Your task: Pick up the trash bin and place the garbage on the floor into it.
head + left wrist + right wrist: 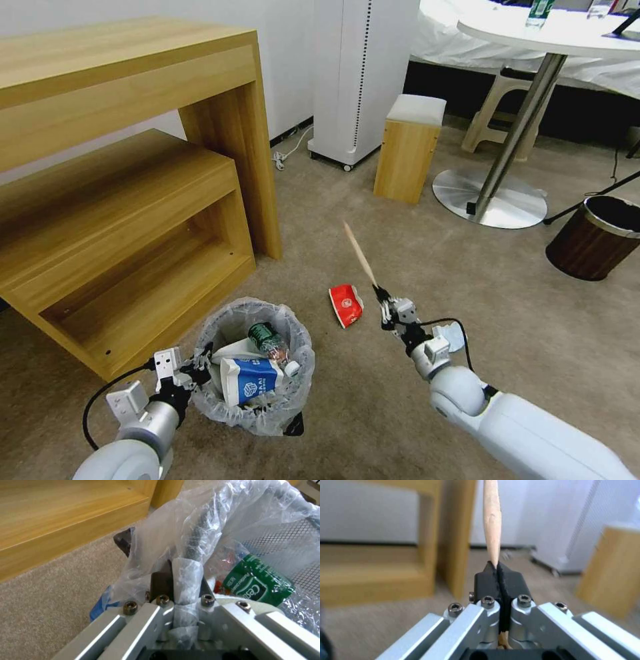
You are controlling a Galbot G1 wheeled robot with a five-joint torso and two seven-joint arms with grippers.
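Head view: left gripper (pixel 195 371) clamps the rim of the trash bin (pixel 255 365); right gripper (pixel 381 298) pinches a wooden stick (pixel 360 254) above the carpet (pixel 467 280), red wrapper (pixel 346 305) just beside.
Left wrist view: fingers closed on the bag liner (pixel 186 555) and rim.
Right wrist view: stick held near one end; likely to pivot or slip during transfer.

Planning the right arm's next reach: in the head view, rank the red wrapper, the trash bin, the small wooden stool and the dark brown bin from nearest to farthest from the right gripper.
From the right gripper, holding the wooden stick:
1. Red wrapper, on the carpet just to its left.
2. Trash bin, farther left, held by the left gripper.
3. Small wooden stool, ahead near the white unit.
4. Dark brown bin, far right.
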